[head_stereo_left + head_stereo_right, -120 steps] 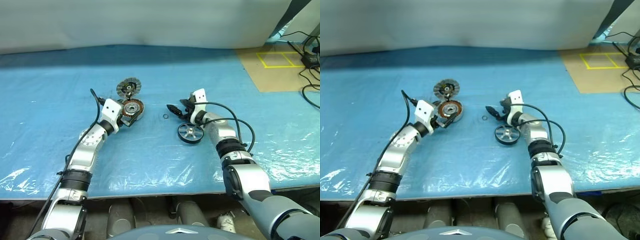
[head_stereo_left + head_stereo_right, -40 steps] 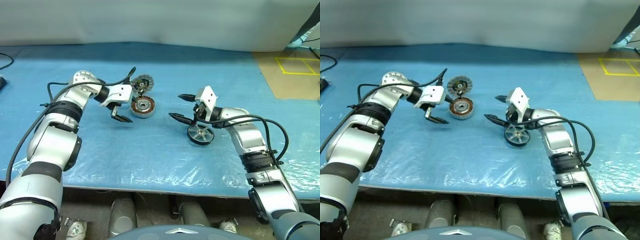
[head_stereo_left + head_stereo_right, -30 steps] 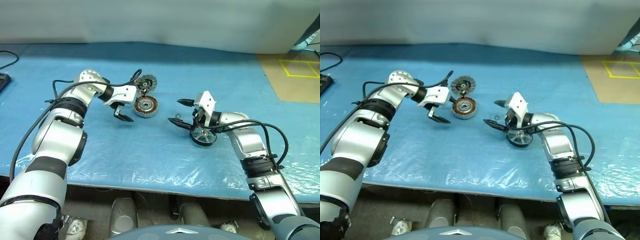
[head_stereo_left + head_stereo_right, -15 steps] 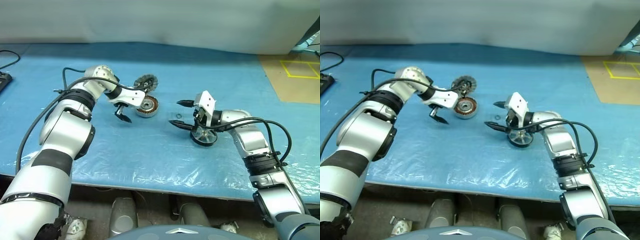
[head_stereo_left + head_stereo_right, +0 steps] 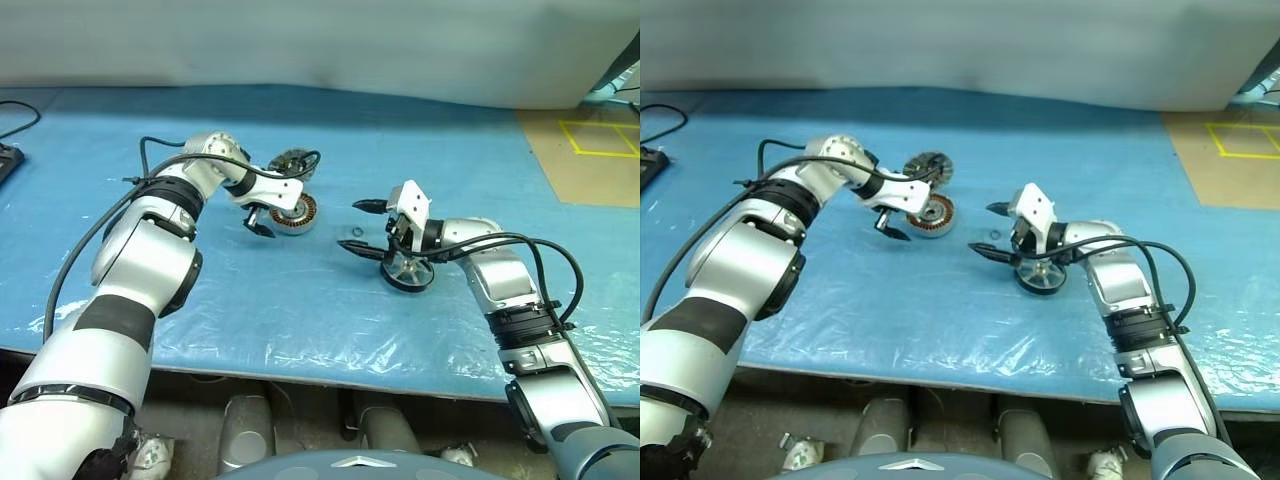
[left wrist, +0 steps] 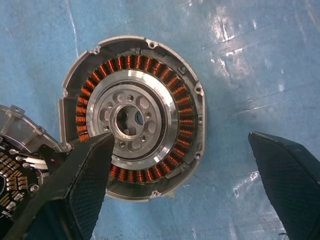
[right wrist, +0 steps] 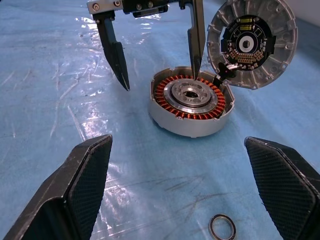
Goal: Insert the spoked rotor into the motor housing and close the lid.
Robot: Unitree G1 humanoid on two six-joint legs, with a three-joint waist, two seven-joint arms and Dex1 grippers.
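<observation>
Left tool (image 5: 902, 222): jaws spread wide, holding nothing. It points steeply down over the motor housing (image 5: 927, 215). In the right wrist view one finger (image 7: 195, 35) comes down at the housing's far rim, its tip close to the windings, and the other (image 7: 114, 52) hangs over bare sheet beside the housing; contact with the rim cannot be confirmed. The left wrist view looks straight down onto the housing, with the copper windings and silver hub between the two fingers.

Right tool (image 5: 362, 228): jaws likewise spread wide, empty. It lies nearly level, low over the tabletop (image 5: 330, 300), aimed toward the housing. The spoked rotor (image 5: 407, 270) rests flat on the blue sheet just below and behind this tool, by the wrist, ungripped.

Motor housing: sits flat on the sheet, open face up, well apart from the rotor.

Lid (image 7: 252, 42): stands tilted on edge against the far side of the housing, touching its rim, with its inner face and dark centre turned toward the right tool. Thin wires run from it to the housing.

Small washer ring (image 7: 222, 227): lies loose on the sheet between the housing and the right tool.

Tabletop: covered with a blue plastic sheet, wrinkled along the near edge.
</observation>
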